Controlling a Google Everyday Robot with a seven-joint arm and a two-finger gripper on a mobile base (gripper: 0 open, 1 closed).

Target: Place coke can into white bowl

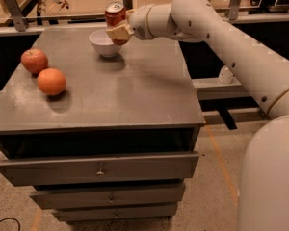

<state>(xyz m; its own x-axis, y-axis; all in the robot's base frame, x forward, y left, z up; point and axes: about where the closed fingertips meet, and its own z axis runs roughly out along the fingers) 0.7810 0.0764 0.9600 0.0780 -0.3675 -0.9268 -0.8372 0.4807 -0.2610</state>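
1 view only. Camera sits high, in front of the table (135,95), looking down and forward across its top. Drawer fronts (101,170) and floor (216,186) fill the lower frame. Close range: the robot's body (269,177) crowds the bottom right, arm (231,37) reaching away up-left. Far end, top centre: gripper (119,32), clamped on the can (115,14) over the bowl (102,44), right side.
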